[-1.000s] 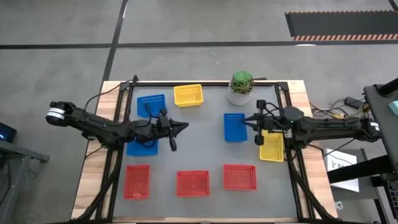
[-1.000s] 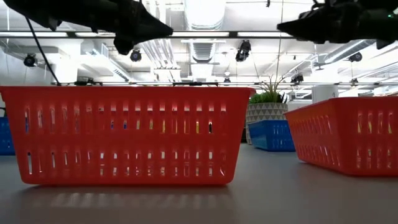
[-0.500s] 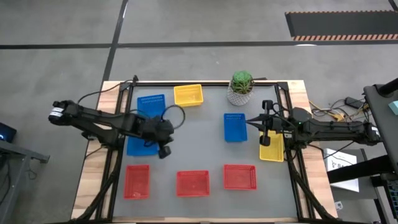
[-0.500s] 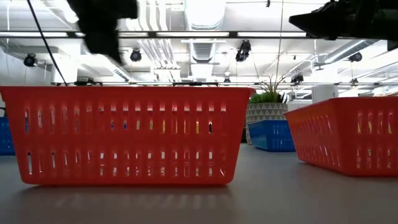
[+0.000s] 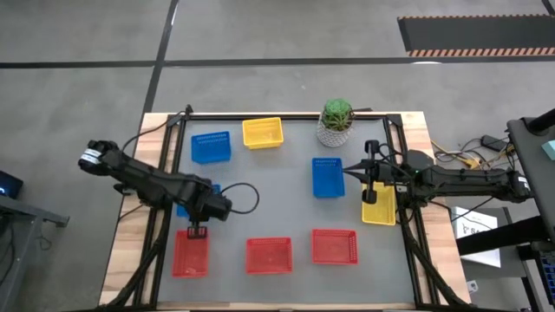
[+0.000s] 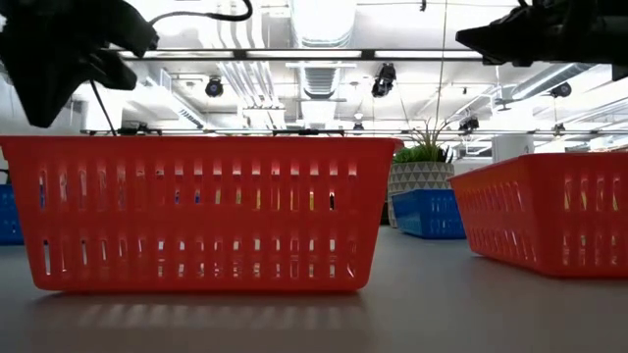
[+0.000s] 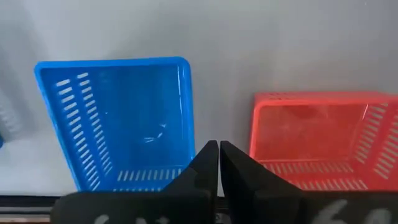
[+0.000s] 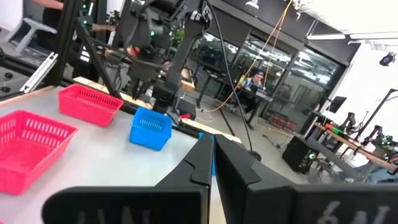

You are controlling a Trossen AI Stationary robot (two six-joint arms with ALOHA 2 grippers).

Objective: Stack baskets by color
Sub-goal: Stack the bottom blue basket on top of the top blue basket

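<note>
Three red rectangular plastic mesh baskets (image 5: 268, 255) are sitting in a row along the near edge of the grey surface (image 5: 286, 208). The left hand (image 5: 196, 232), fingers pressed together and holding nothing, is hanging over the leftmost one, beside a blue mesh basket (image 7: 118, 121). The right hand (image 5: 349, 172), likewise pinched closed and empty, is hovering beside another blue basket (image 5: 327, 177) and a yellow mesh basket (image 5: 379, 208).

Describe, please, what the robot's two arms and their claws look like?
Both arms are dark, slender and jointed. The left arm has a pale silvery ring near its base and a black cable looping off its wrist. The left claw and the right claw each end in two flat, black, tapered fingers.
</note>
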